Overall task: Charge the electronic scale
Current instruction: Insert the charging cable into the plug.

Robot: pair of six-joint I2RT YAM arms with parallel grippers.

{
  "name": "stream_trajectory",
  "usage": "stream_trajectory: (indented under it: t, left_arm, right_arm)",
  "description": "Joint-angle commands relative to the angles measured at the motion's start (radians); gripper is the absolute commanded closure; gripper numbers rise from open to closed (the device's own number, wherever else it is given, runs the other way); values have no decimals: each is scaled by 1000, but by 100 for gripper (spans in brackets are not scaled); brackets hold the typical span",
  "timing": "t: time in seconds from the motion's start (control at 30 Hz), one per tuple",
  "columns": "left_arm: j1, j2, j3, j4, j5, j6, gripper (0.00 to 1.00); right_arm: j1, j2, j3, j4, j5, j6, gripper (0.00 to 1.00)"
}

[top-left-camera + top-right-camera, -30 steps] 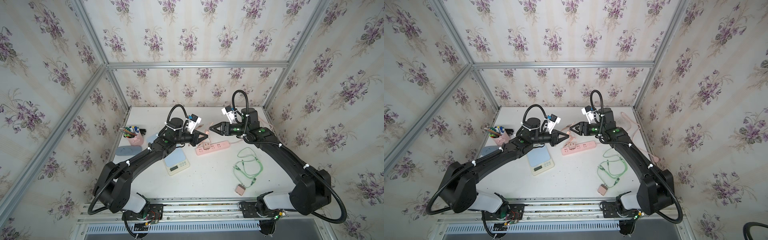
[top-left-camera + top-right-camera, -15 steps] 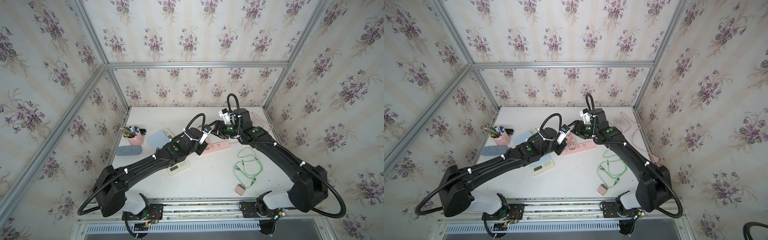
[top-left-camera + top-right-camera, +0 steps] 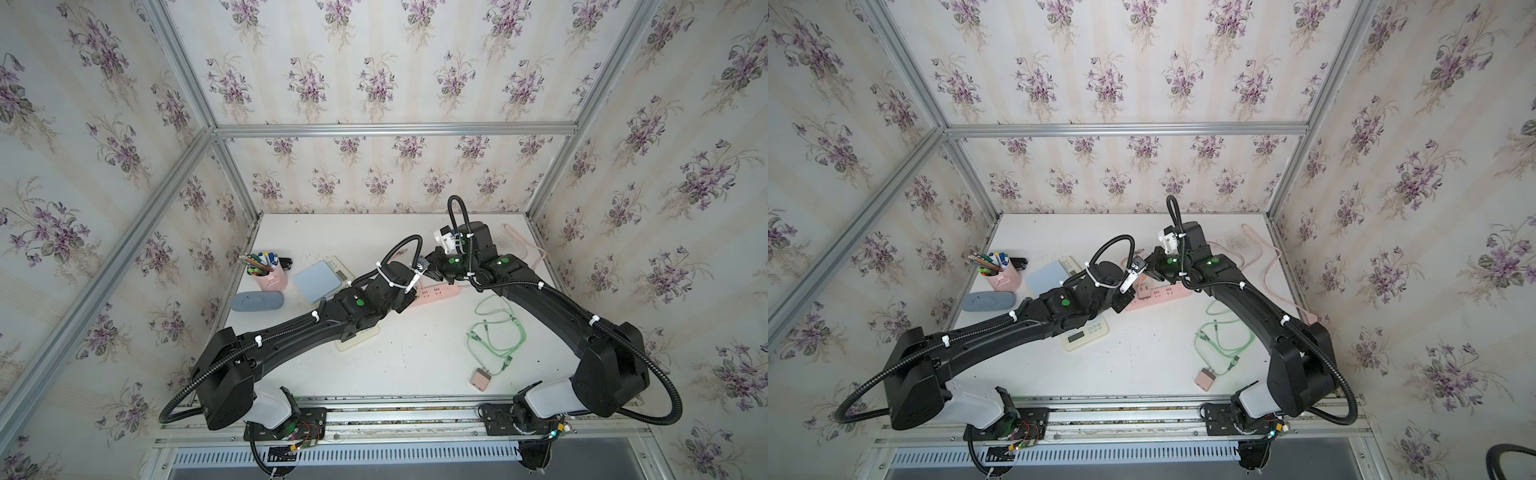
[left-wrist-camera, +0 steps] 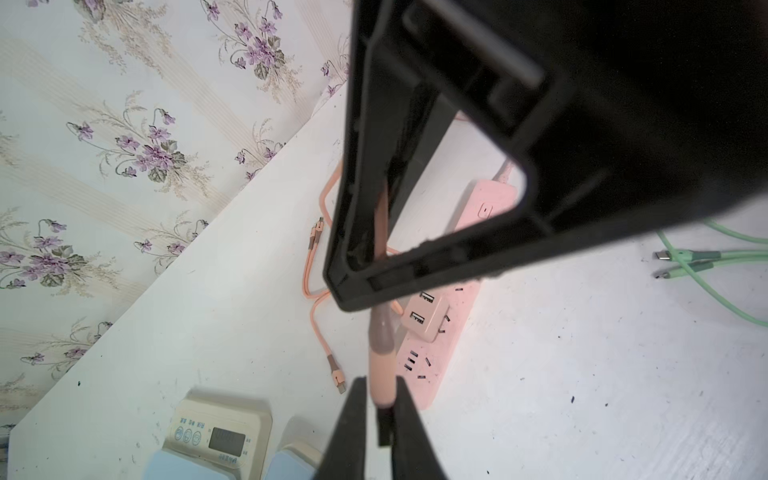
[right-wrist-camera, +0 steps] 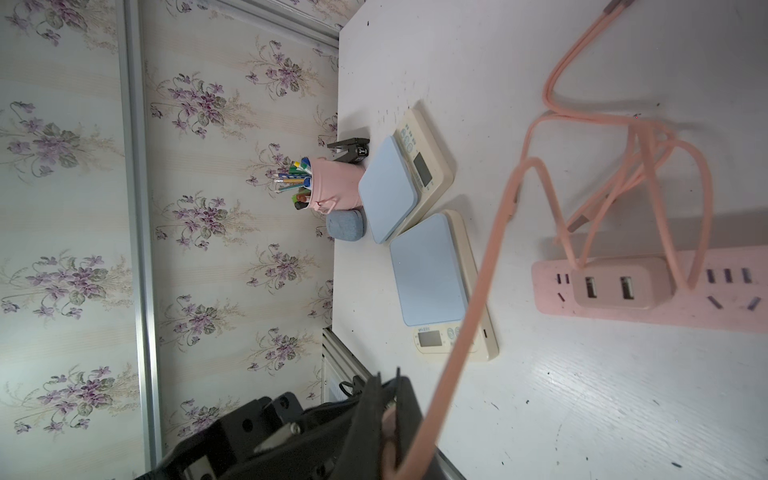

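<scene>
- The right pincer [image 5: 387, 390] is closed on a pink cable [image 5: 473, 299], black fingers [image 5: 370, 411] tight against the cord.
- The cable arcs away in loose loops in front of a pink power strip [image 5: 548, 295] with a beige USB adapter [image 5: 615, 282] plugged into it.
- On the white surface [image 5: 582, 415] the nearer scale [image 5: 428, 270] and the farther scale [image 5: 390, 187], both blue-topped, lie corner to corner.
- Beyond them, by the wall, stand a pink pen cup [image 5: 334, 185], a grey-blue case [image 5: 345, 224] and a small black object [image 5: 349, 149].
</scene>
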Motion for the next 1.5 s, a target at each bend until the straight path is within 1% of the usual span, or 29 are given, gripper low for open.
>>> stream_trajectory:
  t: [0.0,0.03,0.07,0.1,0.13,0.17,0.27,0.37,0.43,0.6,0.73,0.87,0.97,1.03,1.1,1.13,1.17,1.2,1.23,1.3,1.47]
  left_arm:
    - [47,-28,-23,35,180,-21,47]
    - [84,-58,-35,37,298,-63,41]
    - [130,-71,-45,47,416,-106,40]
    - [163,-79,-55,59,500,-141,40]
    - [196,-88,-69,81,614,-169,40]
    - [222,-96,-80,99,695,-186,40]
    - [266,-107,-103,146,841,-214,40]
    - [299,-100,-118,194,943,-250,42]
    - [306,-91,-121,220,984,-268,42]
    - [322,-44,-116,292,1057,-333,44]
    - [337,-43,-127,357,1092,-380,59]
    - [346,-43,-135,366,1113,-389,81]
    - [346,-44,-139,360,1122,-382,93]
    - [347,-48,-138,342,1114,-369,97]
    - [346,-49,-133,315,1093,-348,98]
    - [346,-52,-129,301,1078,-339,98]
    - [342,-55,-125,285,1056,-326,99]
    - [341,-60,-121,264,1030,-310,99]
    - [335,-65,-116,246,1004,-293,99]
    - [326,-79,-109,215,958,-253,99]
    - [305,-95,-100,179,890,-188,98]
  right_arm:
    - [0,-8,3,33,-5,-114,100]
    - [-1,-11,6,33,4,-160,100]
    - [-3,-15,4,36,6,-209,100]
    - [-4,-18,3,40,2,-250,100]
    - [-7,-21,4,42,0,-291,100]
    - [-9,-23,6,44,-11,-327,100]
    - [-16,-24,12,60,-70,-393,100]
    - [-16,-19,29,52,-113,-433,100]
    - [-17,-20,36,50,-137,-447,100]
    - [-17,-30,35,55,-219,-486,100]
    - [-20,-35,36,23,-228,-529,100]
    - [-48,-27,36,-6,-259,-545,100]
    - [-68,-31,31,2,-272,-534,100]
    - [-68,-35,33,9,-281,-520,100]
    - [-68,-38,30,21,-287,-499,99]
    - [-68,-40,30,21,-283,-492,90]
    - [-69,-43,25,17,-282,-482,74]
    - [-68,-45,22,11,-283,-474,64]
    - [-68,-47,18,2,-287,-469,60]
    - [-69,-48,7,-18,-299,-463,55]
    - [-68,-26,9,-94,-305,-479,55]
